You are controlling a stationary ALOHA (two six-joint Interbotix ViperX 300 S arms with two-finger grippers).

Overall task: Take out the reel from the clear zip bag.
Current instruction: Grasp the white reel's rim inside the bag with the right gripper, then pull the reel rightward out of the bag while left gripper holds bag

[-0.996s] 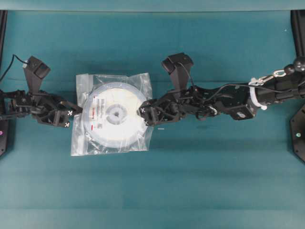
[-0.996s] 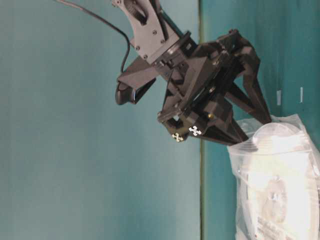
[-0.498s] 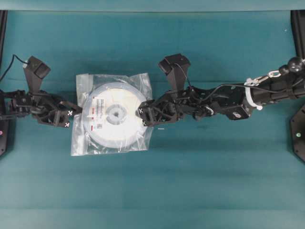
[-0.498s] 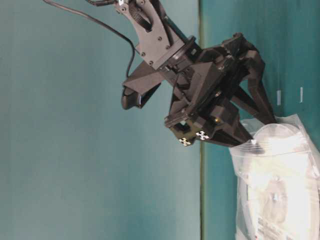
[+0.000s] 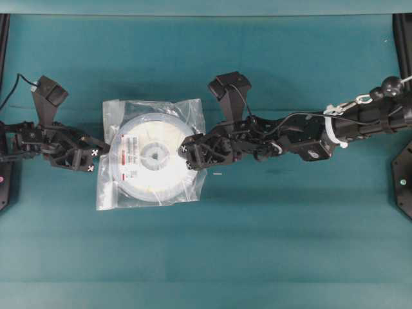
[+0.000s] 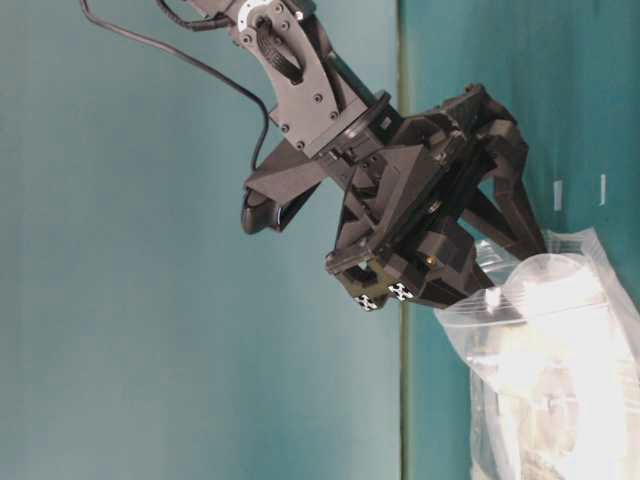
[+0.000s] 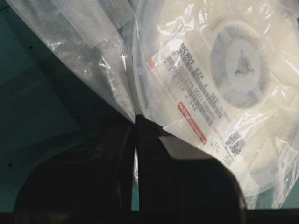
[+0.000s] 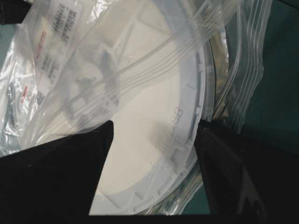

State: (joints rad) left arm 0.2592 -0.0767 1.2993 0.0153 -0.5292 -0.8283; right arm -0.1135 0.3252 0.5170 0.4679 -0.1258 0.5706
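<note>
Left gripper (image 5: 98,156) pinched tight on clear zip bag (image 5: 109,193) edge, right gripper (image 5: 187,155) jaws wide, seemingly inside its mouth, straddling reel (image 5: 152,156) rim, reel inside bag on table (image 5: 270,244).

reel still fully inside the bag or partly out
Mostly inside: the overhead view shows the reel within the clear zip bag, but the right wrist view shows the bag mouth open over its bare rim.

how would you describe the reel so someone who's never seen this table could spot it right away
On the teal table, look between the two black arms, left of centre, for the crinkly clear zip bag. The reel is the flat round white disc filling that bag, with the right gripper at its right edge. Its grey central hub and red-striped white label set it apart.
</note>
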